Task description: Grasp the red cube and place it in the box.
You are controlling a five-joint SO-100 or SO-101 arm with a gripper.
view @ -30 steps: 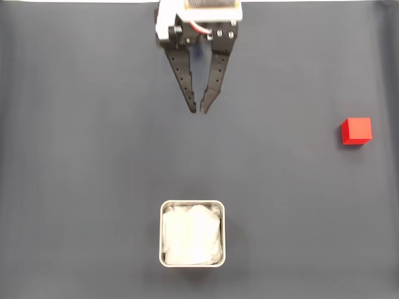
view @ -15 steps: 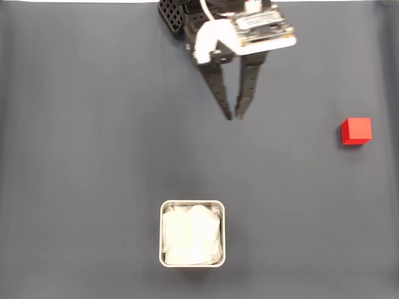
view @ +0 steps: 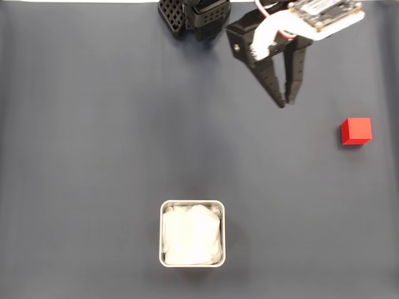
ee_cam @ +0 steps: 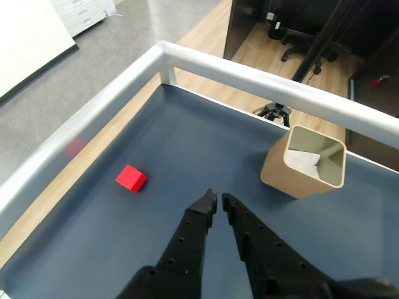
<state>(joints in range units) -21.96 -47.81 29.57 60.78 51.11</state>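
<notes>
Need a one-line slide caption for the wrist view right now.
Nearly closed gripper poised above the dark mat, red cube to its left and the box to its right.

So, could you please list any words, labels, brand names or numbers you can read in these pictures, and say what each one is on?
None can be read.
The red cube has plain faces.
The box shows bare metal and white paper, with no label.
The board above the tool in the fixed view carries marks too small and blurred to read.

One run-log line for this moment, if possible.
gripper: nearly shut, empty, apart from cube | red cube: on table | box: no cube inside | phase: approach
</notes>
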